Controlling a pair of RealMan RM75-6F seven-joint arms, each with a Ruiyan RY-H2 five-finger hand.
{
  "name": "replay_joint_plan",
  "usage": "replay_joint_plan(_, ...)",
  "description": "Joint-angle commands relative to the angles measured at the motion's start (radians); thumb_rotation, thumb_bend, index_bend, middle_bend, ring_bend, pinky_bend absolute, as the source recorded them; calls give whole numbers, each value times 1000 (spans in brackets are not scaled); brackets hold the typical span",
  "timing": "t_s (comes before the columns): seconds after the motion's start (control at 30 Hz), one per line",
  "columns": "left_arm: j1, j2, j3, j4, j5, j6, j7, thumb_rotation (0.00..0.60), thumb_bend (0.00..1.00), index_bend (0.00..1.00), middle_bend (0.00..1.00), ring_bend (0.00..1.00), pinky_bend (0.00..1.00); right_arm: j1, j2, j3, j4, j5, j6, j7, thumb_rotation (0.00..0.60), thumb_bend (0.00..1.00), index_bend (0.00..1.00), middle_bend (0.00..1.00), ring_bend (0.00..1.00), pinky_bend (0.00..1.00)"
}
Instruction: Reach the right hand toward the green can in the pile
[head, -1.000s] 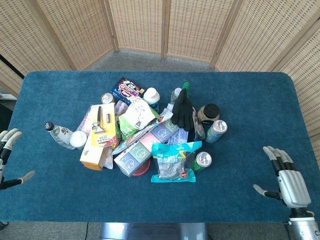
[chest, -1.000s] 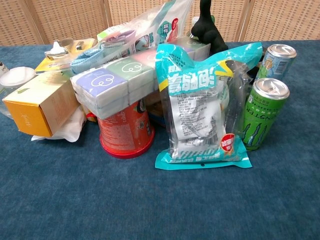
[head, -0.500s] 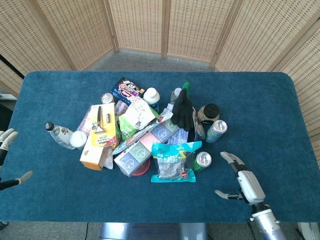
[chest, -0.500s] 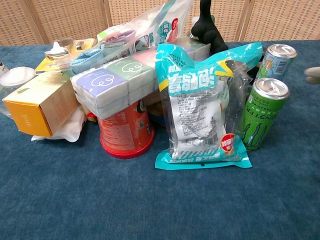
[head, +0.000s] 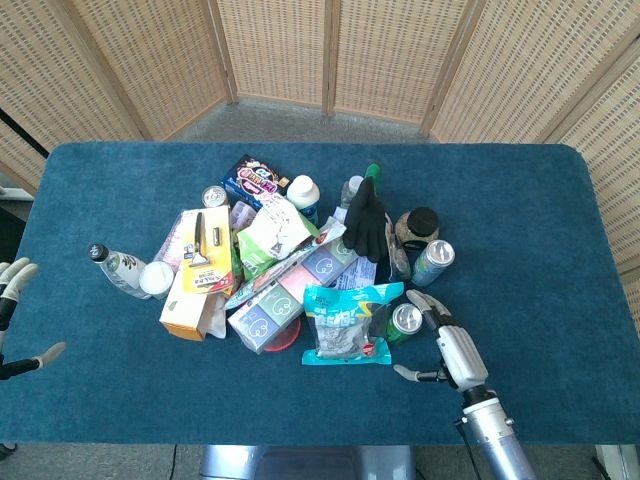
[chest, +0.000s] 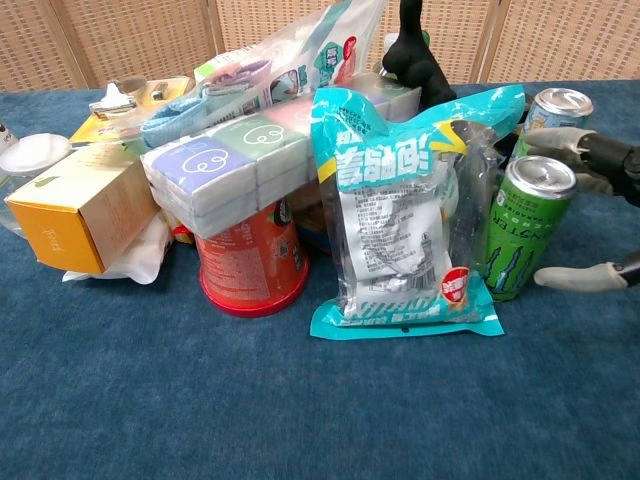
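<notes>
The green can (head: 404, 322) (chest: 522, 228) stands upright at the pile's near right edge, beside a teal snack bag (head: 346, 322) (chest: 405, 210). My right hand (head: 446, 346) (chest: 592, 212) is open just to the can's right, fingers spread behind the can's top and thumb low in front; whether it touches the can I cannot tell. My left hand (head: 14, 310) hangs open at the table's far left edge, away from the pile.
A second can (head: 432, 262) (chest: 554, 115) stands behind the green one. A black glove (head: 366, 220), tissue packs (chest: 250, 165), a red tub (chest: 250, 262), an orange box (chest: 75, 208) and bottles (head: 125, 270) fill the pile. Bare blue cloth (head: 540, 250) lies to the right.
My right hand has swept in from the table's right front corner leftward to the green can's side. The left hand has barely moved.
</notes>
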Motion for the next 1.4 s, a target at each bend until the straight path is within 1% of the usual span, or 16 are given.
replay_joint_plan(0.03,0,1,-1,1,-3,-1,0,600,0,40,0,0,0,3,-28,8,23,16,7,4,600,0,0,0,0,0)
replay_joint_plan(0.33,0,-1,-2,0,-7,-4,6,600,0,40,0,0,0,-9,-134,28,88,31,71,18,600,0,0,0,0,0)
replay_joint_plan(0.5,0,-2,-2,1,-11,-7,8,600,0,40,0,0,0,-19,-221,43,159,43,114,38,600,0,0,2,0,0)
replay_joint_plan(0.53,0,-2,-3,1,-12,-8,8,600,0,39,0,0,0,-21,-238,46,174,43,125,41,600,0,0,26,0,0)
replay_joint_plan(0.57,0,-2,-3,1,-14,-9,7,600,0,40,0,0,0,-24,-263,54,197,42,144,46,600,0,0,74,0,22)
replay_joint_plan(0.63,0,-1,-4,2,-17,-9,6,600,0,39,0,0,0,-29,-303,66,235,37,177,57,600,0,9,262,32,173)
replay_joint_plan(0.7,1,-1,-5,3,-19,-7,5,600,0,39,0,0,0,-33,-337,71,272,35,199,66,600,0,91,467,145,386)
replay_joint_plan(0.73,1,-1,-6,3,-19,-7,5,600,0,39,0,0,0,-34,-347,71,285,34,204,70,600,0,169,560,219,474)
replay_joint_plan(0.77,1,0,-6,3,-20,-7,4,600,0,40,0,0,0,-35,-359,72,300,33,210,74,600,0,213,611,260,515)
replay_joint_plan(0.83,1,0,-6,3,-20,-7,4,600,0,39,0,0,0,-36,-377,75,320,33,220,77,600,0,351,764,395,606)
replay_joint_plan(0.93,2,0,-6,3,-19,-6,3,600,0,40,0,0,0,-39,-397,72,341,34,225,78,600,0,494,909,526,651)
replay_joint_plan(1.0,2,1,-6,4,-19,-6,2,600,0,39,0,0,0,-39,-405,72,351,32,230,74,600,0,559,973,590,675)
replay_joint_plan(1.07,3,1,-7,4,-20,-5,1,600,0,39,0,0,0,-41,-409,73,357,31,236,72,600,0,597,999,627,693)
replay_joint_plan(1.23,3,3,-7,5,-21,-6,-5,600,0,39,0,0,0,-47,-392,76,344,12,264,66,600,0,634,1000,657,696)
replay_joint_plan(1.33,3,5,-9,5,-22,-5,-9,600,0,39,0,0,0,-46,-357,92,298,-12,292,44,600,0,644,1000,669,696)
replay_joint_plan(1.4,4,6,-9,4,-21,-3,-13,600,0,39,0,0,0,-43,-321,109,241,-29,310,23,600,0,654,1000,681,696)
